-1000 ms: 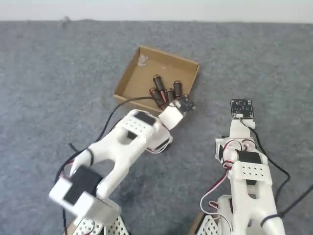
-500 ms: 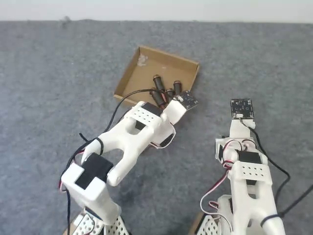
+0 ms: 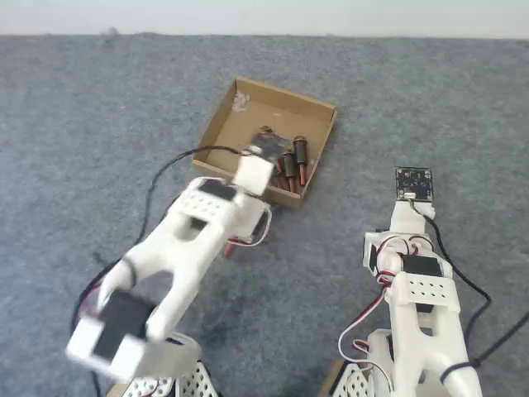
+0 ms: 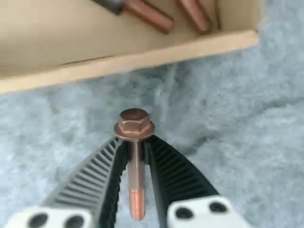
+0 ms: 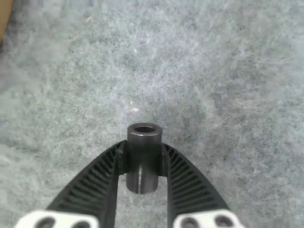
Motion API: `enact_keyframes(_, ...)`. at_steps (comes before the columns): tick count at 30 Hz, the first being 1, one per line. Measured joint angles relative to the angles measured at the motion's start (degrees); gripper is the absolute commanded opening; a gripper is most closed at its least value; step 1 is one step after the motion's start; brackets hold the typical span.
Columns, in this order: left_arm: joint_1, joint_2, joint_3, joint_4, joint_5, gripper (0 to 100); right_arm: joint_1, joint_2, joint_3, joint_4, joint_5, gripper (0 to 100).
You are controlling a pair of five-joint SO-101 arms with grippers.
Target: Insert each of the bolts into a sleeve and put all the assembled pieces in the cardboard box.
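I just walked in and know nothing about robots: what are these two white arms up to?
The left gripper holds a copper bolt by its shaft, just outside the cardboard box, where several assembled pieces lie. The right gripper holds an empty dark sleeve over the grey carpet. Bolt and sleeve are apart, so this pair is not yet assembled.

There are two arms, the left arm [image 3: 194,240] and the right arm [image 3: 421,298], and so two grippers. The left gripper [image 4: 134,141] is clamped on the one loose bolt [image 4: 135,164], and the right gripper [image 5: 143,146] is clamped on the one loose sleeve [image 5: 144,166]. There is one cardboard box [image 3: 277,112]; in it at least two assembled pieces [image 3: 302,157] can be counted beside the left arm's wrist, which covers part of the group, so the full number cannot be told.
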Motion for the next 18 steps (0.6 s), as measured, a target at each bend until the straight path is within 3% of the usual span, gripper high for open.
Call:
enact_keyframes(7,-9.4,-14.1,10.5,-8.9,10.0,1,-8.4,0.0,0.0,-1.9,-4.3,0.6)
enact_keyframes(18,-18.3,-12.8,11.0,-18.3,11.9,1,-27.4,0.0,0.1,-18.0,-6.9,0.6)
